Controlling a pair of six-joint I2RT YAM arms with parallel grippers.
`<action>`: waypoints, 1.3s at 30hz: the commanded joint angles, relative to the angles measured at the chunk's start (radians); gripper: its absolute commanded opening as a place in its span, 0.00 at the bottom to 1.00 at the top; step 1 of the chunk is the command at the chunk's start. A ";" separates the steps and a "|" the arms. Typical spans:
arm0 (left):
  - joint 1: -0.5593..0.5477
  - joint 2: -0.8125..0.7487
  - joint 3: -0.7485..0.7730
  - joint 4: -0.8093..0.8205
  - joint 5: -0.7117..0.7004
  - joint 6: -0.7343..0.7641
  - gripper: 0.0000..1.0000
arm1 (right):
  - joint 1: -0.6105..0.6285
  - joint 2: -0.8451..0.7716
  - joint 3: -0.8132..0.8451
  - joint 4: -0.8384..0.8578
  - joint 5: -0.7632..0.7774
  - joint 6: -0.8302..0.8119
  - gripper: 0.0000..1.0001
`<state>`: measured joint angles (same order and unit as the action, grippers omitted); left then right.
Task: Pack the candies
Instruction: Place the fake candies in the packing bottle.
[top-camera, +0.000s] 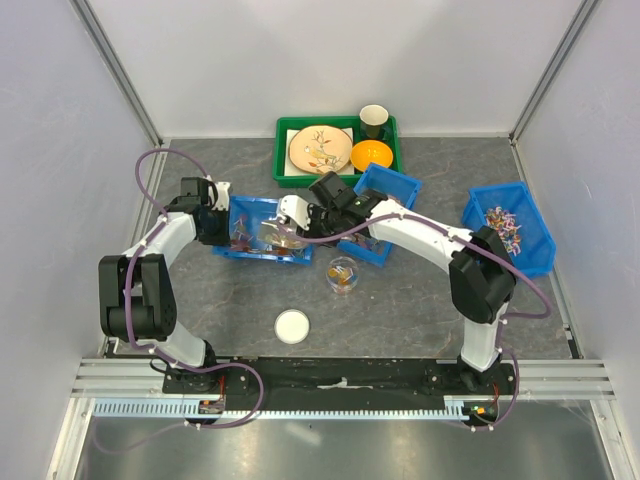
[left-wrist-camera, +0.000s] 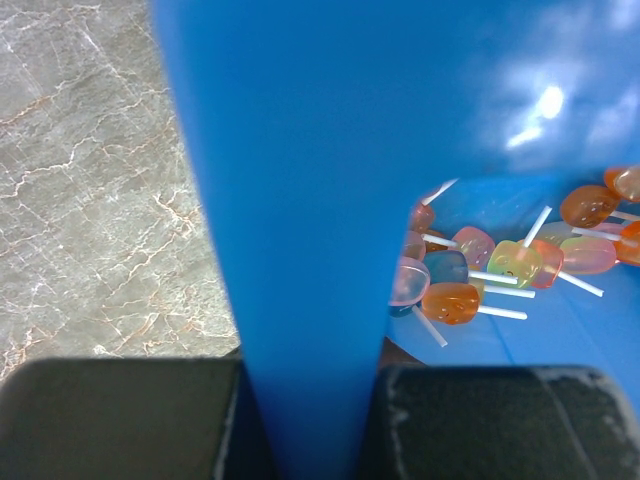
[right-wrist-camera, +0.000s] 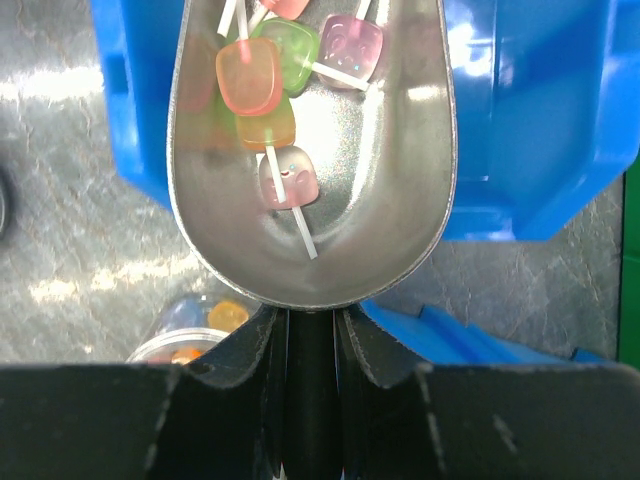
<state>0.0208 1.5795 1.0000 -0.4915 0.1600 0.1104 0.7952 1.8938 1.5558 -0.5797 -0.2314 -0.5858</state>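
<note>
A white round lid (top-camera: 292, 326) and clear cup (top-camera: 342, 274) sit nearest; beyond, the right gripper (right-wrist-camera: 310, 330) clamps a shiny metal scoop (right-wrist-camera: 320, 200) of translucent candies (right-wrist-camera: 262, 90), the left gripper (left-wrist-camera: 310, 420) pinches the glossy blue bin (left-wrist-camera: 300, 200) wall.

In the left wrist view a blue bin wall (left-wrist-camera: 300, 200) fills the middle, blurred by closeness — it hides most of the lollipops (left-wrist-camera: 500, 265) behind it. The metal scoop (right-wrist-camera: 320, 200) is cut off at the top edge of the right wrist view. The clear cup (right-wrist-camera: 195, 335) shows only partly — the right tool (right-wrist-camera: 310, 340) covers it.
</note>
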 joint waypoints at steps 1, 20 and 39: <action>0.008 -0.012 0.005 0.056 0.003 0.011 0.02 | -0.002 -0.113 -0.028 0.023 -0.005 -0.032 0.00; 0.019 -0.007 0.002 0.057 0.016 0.009 0.02 | -0.106 -0.282 -0.137 -0.011 -0.003 -0.051 0.00; 0.022 0.007 0.005 0.057 0.018 0.008 0.02 | -0.179 -0.499 -0.376 -0.161 0.052 -0.175 0.00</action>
<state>0.0334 1.5795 0.9993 -0.4911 0.1638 0.1108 0.6193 1.4513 1.1934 -0.7326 -0.1806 -0.7280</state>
